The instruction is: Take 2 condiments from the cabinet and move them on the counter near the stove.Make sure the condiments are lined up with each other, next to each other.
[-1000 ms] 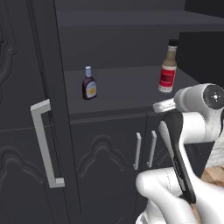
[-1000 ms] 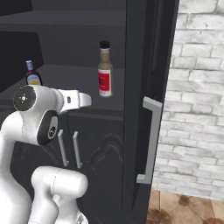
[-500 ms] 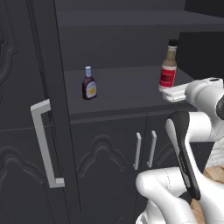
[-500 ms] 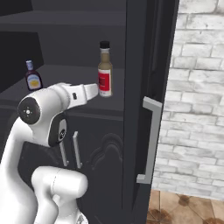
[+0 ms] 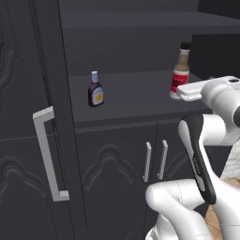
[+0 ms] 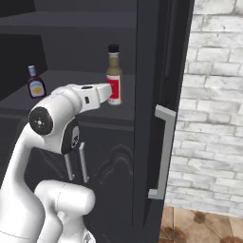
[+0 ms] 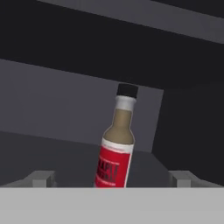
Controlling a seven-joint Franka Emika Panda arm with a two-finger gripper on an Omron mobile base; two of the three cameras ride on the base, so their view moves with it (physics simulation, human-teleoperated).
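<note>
White brick wall (image 6: 213, 95) above wood-toned floor (image 6: 204, 228).

Maroon bottle (image 5: 95, 89), amber bottle (image 5: 180, 71) upright, apart, cabinet shelf (image 5: 131, 96).

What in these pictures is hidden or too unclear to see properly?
- Base of the tall amber-brown bottle with black cap and red label: covered by the white arm in the left base view, cut by the bottom band in the hand view.
- Gripper: just its two open fingertips poke up in the hand view.
- Red label's lettering: too blurred to read.
- Small dark maroon bottle with pale blue cap: yellow label too small to read.
</note>
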